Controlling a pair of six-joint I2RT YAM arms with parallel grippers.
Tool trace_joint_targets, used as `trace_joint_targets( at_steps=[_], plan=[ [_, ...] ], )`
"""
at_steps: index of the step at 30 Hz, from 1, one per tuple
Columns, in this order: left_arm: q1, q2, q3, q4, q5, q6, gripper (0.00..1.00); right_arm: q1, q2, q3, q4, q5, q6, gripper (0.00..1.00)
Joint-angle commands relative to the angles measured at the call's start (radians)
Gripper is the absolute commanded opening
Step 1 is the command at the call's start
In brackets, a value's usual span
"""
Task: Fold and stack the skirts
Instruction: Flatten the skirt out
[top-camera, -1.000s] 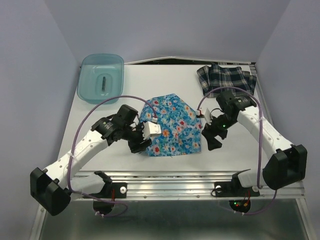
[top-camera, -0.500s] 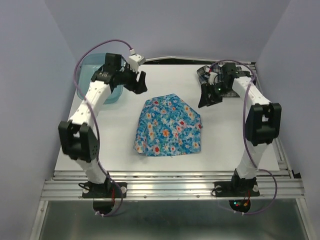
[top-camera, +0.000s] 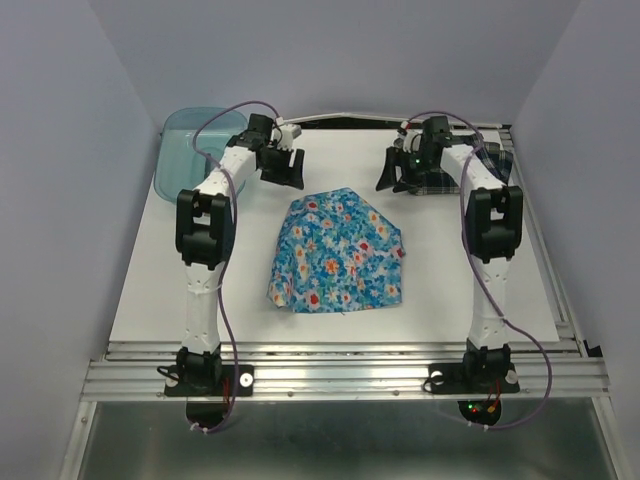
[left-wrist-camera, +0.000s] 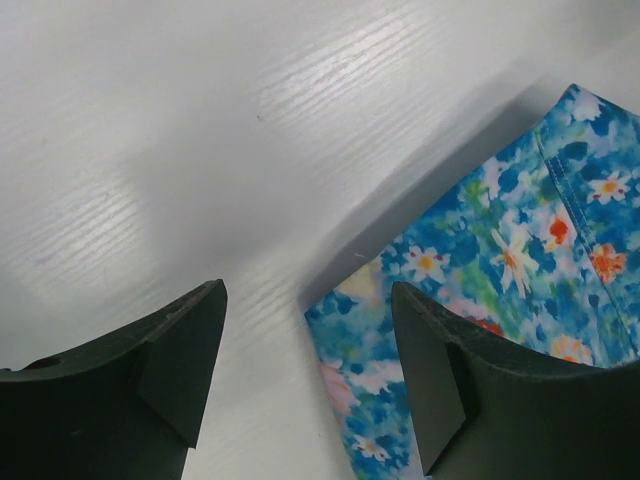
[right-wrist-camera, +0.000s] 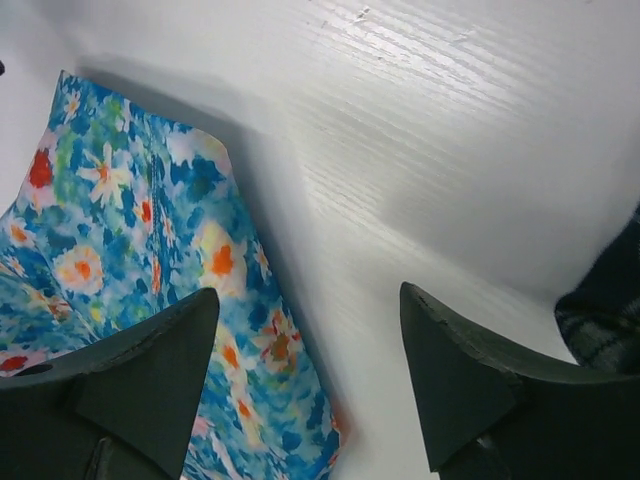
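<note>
Overhead and wrist views of my two arms stretched toward the far edge of the white table.

Floral skirt, bright blue with white, red and yellow flowers: lies flat about the middle of the table, its pointed edge toward the far side. Neither gripper touches it.

My left gripper: over bare table just beyond the far left corner of the floral skirt. Its fingers are spread wide with nothing between them; through the gap the wrist view shows table and one corner of the flowered cloth.

My right gripper: over bare table just beyond the far right side of the floral skirt, between it and the plaid skirt. Its fingers are likewise spread and empty.

Plaid skirt, dark navy and white: at the far right corner of the table, well apart from the floral skirt. My right arm crosses over it and hides its middle; the right wrist view catches only a dark edge of it.

Teal plastic bin, translucent: at the far left corner, its right side partly hidden behind my left arm. Purple cables loop above both arms.
</note>
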Motion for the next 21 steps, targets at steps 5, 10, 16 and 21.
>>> trace_joint_targets(
  at_steps=[5,10,16,21],
  plan=[
    [-0.005,-0.036,-0.097,0.027,-0.008,-0.052,0.73,0.065,0.063,-0.025,0.079,-0.086,0.008,0.78],
    [-0.008,-0.034,-0.164,0.034,0.129,-0.039,0.63,0.116,0.081,-0.054,0.056,-0.177,-0.041,0.76],
    [-0.013,0.010,-0.141,0.030,0.190,-0.042,0.41,0.139,0.105,-0.019,0.049,-0.188,-0.061,0.45],
    [-0.008,0.007,-0.015,0.050,0.153,-0.046,0.00,0.139,0.097,0.105,0.046,-0.096,-0.084,0.06]
  ],
)
